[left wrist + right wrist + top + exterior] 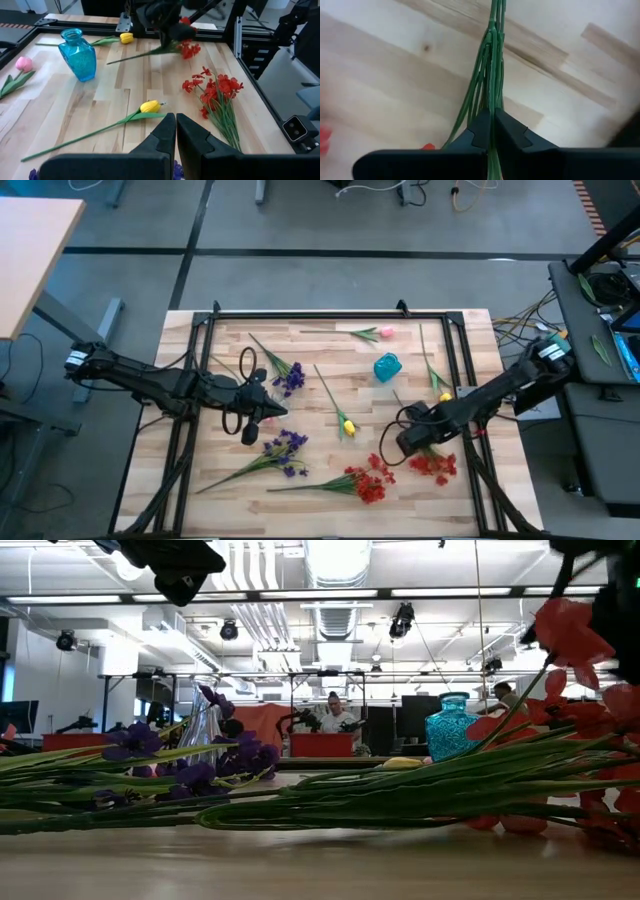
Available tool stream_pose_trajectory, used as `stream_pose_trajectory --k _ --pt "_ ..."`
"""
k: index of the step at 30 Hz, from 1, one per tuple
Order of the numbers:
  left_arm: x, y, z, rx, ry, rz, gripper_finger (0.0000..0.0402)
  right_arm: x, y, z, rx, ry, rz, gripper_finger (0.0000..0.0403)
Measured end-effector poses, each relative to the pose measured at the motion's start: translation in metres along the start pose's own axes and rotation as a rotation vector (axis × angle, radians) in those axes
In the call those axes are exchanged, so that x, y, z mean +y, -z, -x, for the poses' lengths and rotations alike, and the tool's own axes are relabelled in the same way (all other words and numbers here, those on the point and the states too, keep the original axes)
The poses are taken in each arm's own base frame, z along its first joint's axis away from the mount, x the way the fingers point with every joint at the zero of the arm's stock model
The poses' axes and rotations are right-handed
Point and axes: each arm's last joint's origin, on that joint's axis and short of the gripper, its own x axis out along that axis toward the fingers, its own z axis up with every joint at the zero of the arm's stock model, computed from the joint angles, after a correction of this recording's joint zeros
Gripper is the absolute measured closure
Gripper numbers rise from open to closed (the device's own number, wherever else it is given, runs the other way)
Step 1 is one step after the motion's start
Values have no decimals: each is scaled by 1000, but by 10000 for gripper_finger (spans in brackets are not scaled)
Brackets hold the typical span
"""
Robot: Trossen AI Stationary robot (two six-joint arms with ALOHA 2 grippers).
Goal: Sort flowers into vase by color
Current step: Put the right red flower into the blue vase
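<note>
**Right gripper clamped on a red spray's stems**

We see the right gripper (418, 442) low over the table's (330, 370) near right part. In its wrist view the fingers (482, 131) are pressed together on a bundle of green stems (492, 65), so it has hold of the red spray (433, 465) whose blossoms lie just beside it in the high view. The left wrist view shows the same spray (186, 48) under the dark right arm.

The left gripper (272, 412) hangs over the table's left middle, fingers (165, 135) closed against each other with nothing between them.

The other flowers lie loose on the wood. A second red spray (365, 481) rests near the front edge, between the two arms. One purple spray (286, 376) lies just behind the left gripper, another (284, 448) just in front of it. A yellow tulip (347, 425) lies mid-table, a second yellow tulip (444, 394) at the right beside the right arm, and a pink tulip (385, 332) near the far edge. A further pink bud (254, 421) shows just beside the left gripper.

The blue glass vase (387, 366) stands upright behind the centre, holding no flower.

We can read no writing, label or brand on anything.
</note>
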Motion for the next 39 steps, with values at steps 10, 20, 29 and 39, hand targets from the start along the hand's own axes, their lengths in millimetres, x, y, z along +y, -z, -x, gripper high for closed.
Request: stream_pose_trajectory --k 10,20,29,39 --pt "-6 -6 -31 -120 4 -190 390 25 -9 64 -65 -219 280 391" --pt "-7 1 -59 -97 -58 -231 322 49 -29 108 -102 194 565 391" --pt "-5 -14 -41 9 -139 -182 306 104 -60 112 -357 324 1099 391" --pt "-12 -28 6 18 -95 -120 306 119 -103 115 -546 1345 1508 391"
